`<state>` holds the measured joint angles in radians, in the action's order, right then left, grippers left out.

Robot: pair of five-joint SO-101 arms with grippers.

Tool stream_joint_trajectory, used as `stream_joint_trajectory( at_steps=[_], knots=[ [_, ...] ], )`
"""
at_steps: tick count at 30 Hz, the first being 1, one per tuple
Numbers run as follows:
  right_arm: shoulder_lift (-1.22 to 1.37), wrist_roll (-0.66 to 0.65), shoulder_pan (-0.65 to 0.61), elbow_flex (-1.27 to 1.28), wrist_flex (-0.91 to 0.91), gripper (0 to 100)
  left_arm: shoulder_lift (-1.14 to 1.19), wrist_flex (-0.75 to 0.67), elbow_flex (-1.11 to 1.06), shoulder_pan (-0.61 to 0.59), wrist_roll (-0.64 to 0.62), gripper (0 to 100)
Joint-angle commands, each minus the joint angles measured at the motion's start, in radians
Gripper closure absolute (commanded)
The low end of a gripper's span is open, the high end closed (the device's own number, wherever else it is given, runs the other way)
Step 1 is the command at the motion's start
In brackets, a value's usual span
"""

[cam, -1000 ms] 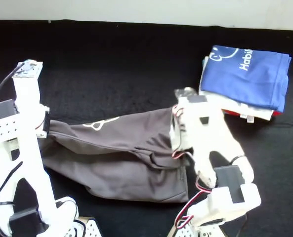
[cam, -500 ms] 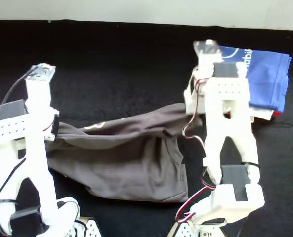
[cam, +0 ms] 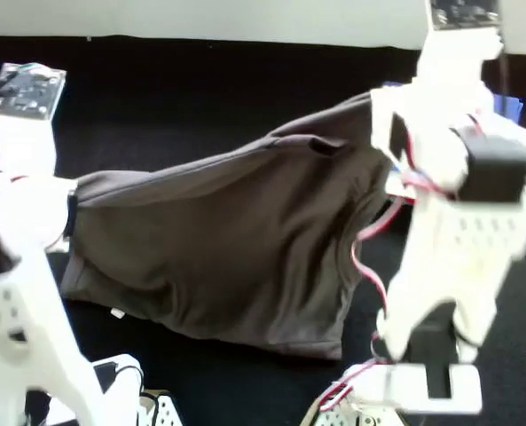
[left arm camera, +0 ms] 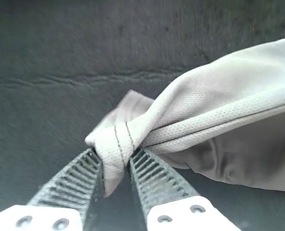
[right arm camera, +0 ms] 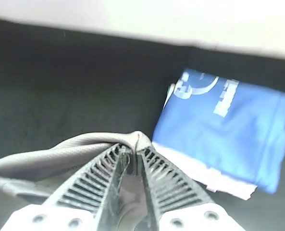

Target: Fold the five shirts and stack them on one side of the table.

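Two grippers hold a grey shirt up between them.

The left gripper (left arm camera: 114, 157) is pinched tight on one bunched corner of the grey shirt (cam: 236, 240), and a stitched hem pokes up between its dark, ribbed fingers (left arm camera: 80, 178). The right gripper (right arm camera: 131, 150) is squeezed shut on another corner in the same way. The shirt hangs stretched from one gripper to the other like a sheet, above the black table (cam: 200, 89). I cannot tell if its bottom edge touches the table. The cloth is soft and has tiny holes like a net. It wrinkles where each gripper bites it. Just past the right gripper, a blue shirt (right arm camera: 224, 125) with white print lies folded in a neat rectangle on top of a white shirt (right arm camera: 200, 169). The table cover looks dark and a bit fuzzy, with a long crease.
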<state>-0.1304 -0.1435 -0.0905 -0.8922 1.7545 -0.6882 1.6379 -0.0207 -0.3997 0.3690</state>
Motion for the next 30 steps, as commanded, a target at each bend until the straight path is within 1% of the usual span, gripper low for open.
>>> stream_joint_trajectory(
  at_steps=[1, 5, 10, 13, 20, 22, 24, 26, 30],
  knots=[
    [-0.179, -0.063, 0.016, -0.047, 0.008, 99.3, -0.099, 0.009, 0.056, 0.007, -0.009, 99],
    [-0.341, -0.138, 0.016, -0.047, 0.007, 99.3, -0.203, 0.003, 0.056, 0.007, -0.009, 99],
    [-0.458, -0.204, 0.018, -0.05, 0.005, 99.3, -0.329, 0.002, 0.056, 0.007, -0.009, 99],
    [-0.501, -0.216, 0.018, -0.054, -0.007, 99.3, -0.4, 0.002, 0.056, 0.007, -0.009, 99],
    [-0.599, -0.216, 0.021, -0.054, -0.128, 99.3, -0.489, 0.008, 0.047, 0.007, -0.009, 99],
    [-0.608, -0.242, 0.053, -0.048, -0.162, 99.3, -0.49, 0.008, 0.047, 0.007, -0.009, 99],
    [-0.61, -0.284, 0.114, -0.047, -0.205, 99.3, -0.489, 0.006, 0.044, 0.007, -0.009, 99],
    [-0.61, -0.287, 0.153, -0.045, -0.245, 99.3, -0.49, 0.0, 0.019, 0.007, -0.009, 99],
    [-0.619, -0.287, 0.156, -0.045, -0.248, 99.3, -0.499, -0.002, 0.012, 0.007, -0.009, 99]
  ],
)
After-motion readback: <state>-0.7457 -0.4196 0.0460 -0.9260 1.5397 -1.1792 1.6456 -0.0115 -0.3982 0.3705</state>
